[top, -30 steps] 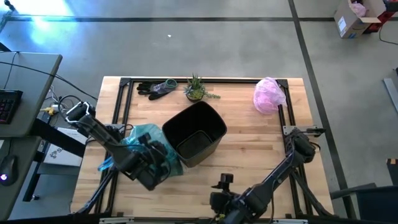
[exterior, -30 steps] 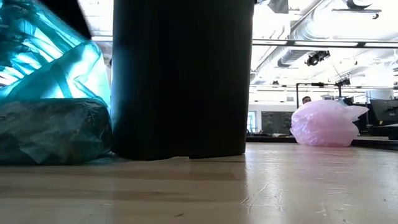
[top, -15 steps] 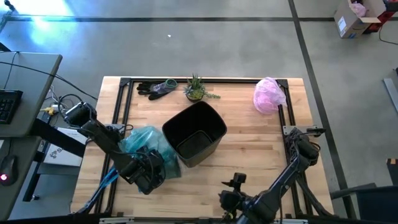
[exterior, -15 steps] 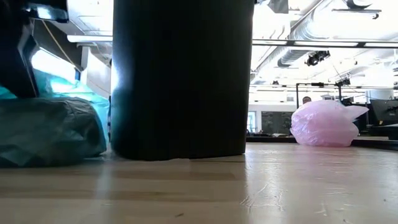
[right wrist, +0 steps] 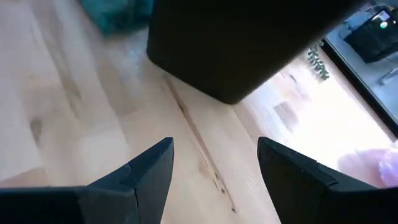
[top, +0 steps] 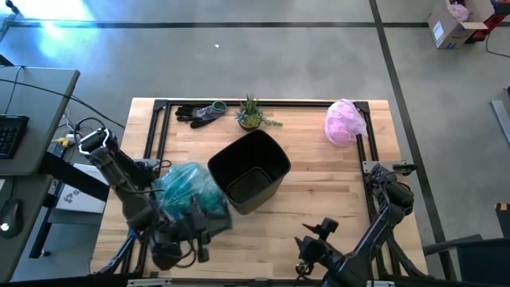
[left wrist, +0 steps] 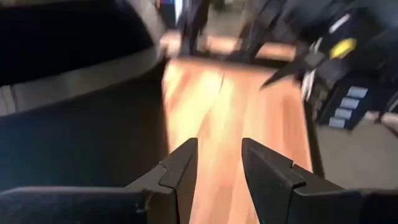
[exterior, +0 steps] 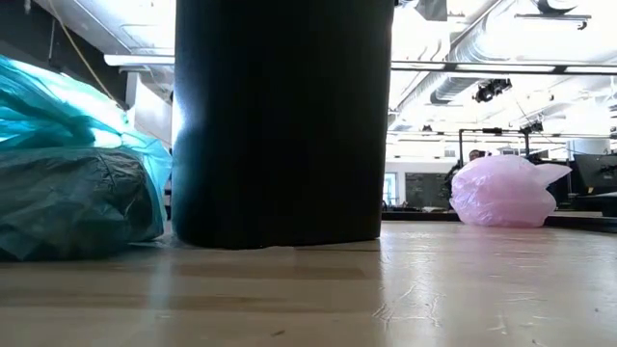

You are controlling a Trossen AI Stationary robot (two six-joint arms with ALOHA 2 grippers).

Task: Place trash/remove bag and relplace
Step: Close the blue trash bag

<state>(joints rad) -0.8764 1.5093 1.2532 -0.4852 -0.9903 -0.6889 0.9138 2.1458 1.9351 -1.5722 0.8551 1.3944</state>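
Note:
The teal bag (top: 190,191) lies bunched on the table, its underside on the wood, against the left side of the black bin (top: 249,170). The low view shows the bag (exterior: 77,193) beside the bin (exterior: 284,120). The bin stands upright with no liner in it. My left gripper (top: 198,239) is open just near of the bag, with nothing between its fingers (left wrist: 180,171). My right gripper (top: 312,237) is open above the table's near edge and points at the bin (right wrist: 236,50). No loose trash is in view.
A pale pink bag (top: 344,122) sits at the far right corner. A small green plant (top: 252,112) and dark gloves (top: 199,113) lie along the far edge. Bare wood stretches right of the bin and along the near edge. A black frame rail (top: 151,159) runs down the left side.
My left gripper has drawn back from over the bag toward the table's near edge and tipped up from pointing steeply down to nearly level. My right gripper has slid along the near edge toward the right and rolled. The bag stays beside the bin.

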